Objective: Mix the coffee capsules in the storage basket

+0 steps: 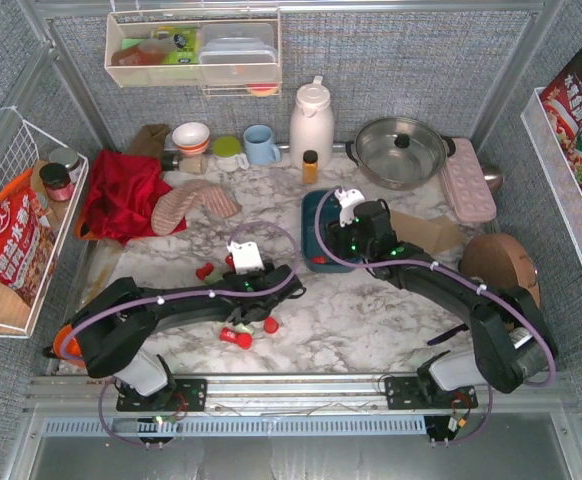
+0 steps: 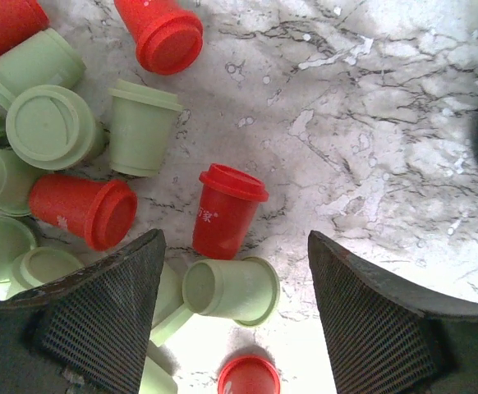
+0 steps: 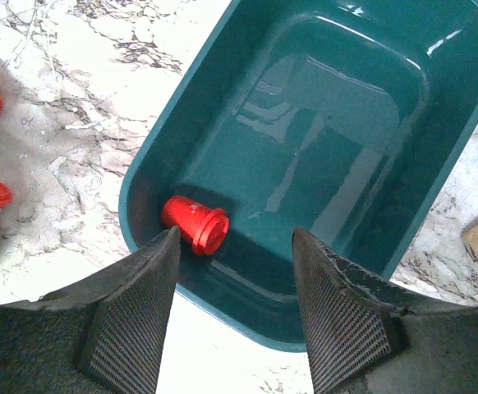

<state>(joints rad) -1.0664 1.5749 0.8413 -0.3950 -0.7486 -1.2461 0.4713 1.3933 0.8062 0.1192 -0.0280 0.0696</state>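
Top view, marble table (image 1: 371, 320). 12 o'clock: white thermos jug (image 1: 311, 122), with a small amber bottle (image 1: 310, 166) just in front. 1 o'clock: lidded steel pot (image 1: 401, 150). 2 o'clock: pink tray (image 1: 468, 178). 11 o'clock: blue mug (image 1: 261, 145) and bowl (image 1: 191, 137). 10 o'clock: red cloth (image 1: 121, 190) touching a striped mitt (image 1: 193, 205). 9 o'clock: white wire basket (image 1: 23, 128) holding a snack bag (image 1: 11, 240).
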